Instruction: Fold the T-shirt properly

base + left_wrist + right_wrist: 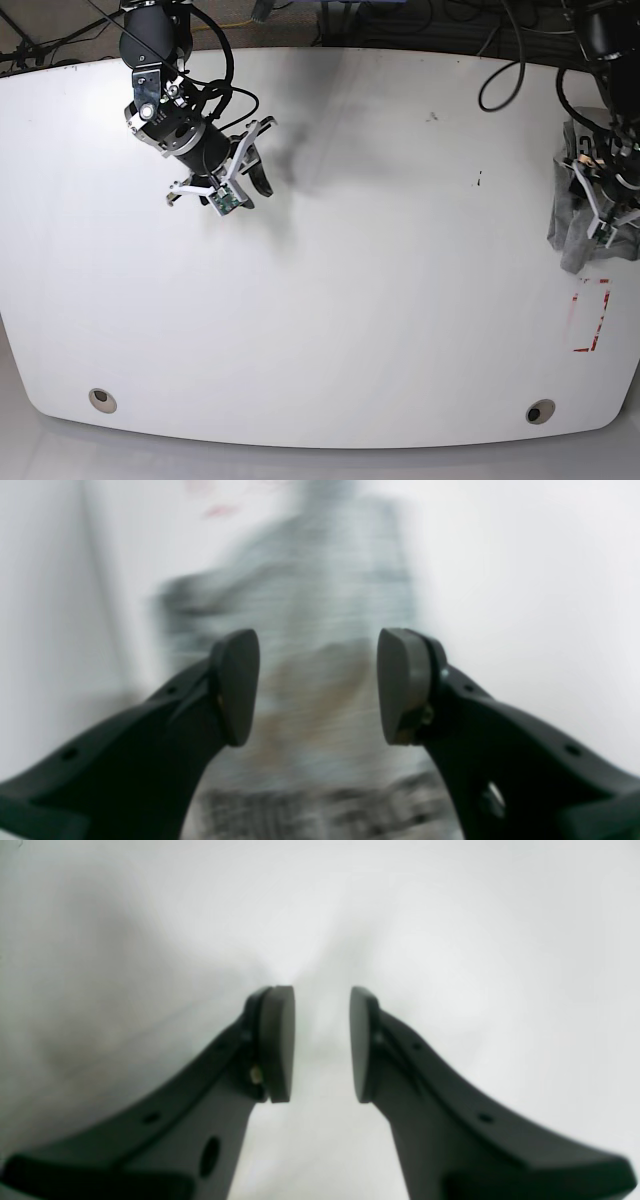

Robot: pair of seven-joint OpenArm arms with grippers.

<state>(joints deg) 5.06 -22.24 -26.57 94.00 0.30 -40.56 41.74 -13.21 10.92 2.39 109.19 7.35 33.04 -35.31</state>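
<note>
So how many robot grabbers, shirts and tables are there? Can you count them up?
Robot grabbers: 2, left gripper and right gripper
Shirts: 1, the grey T-shirt bunched at the table's edge
Tables: 1, white table
Total: 4

Base view: high overhead, facing down on the whole tabletop (330,300). Wrist views: each rides close behind its own gripper — left gripper (318,686) over blurred cloth, right gripper (322,1044) over bare tabletop — both seen from base.

grey T-shirt (570,225), bunched in compact heap, table's far right edge, blurred w/ dark print in left wrist view (320,630)
</note>
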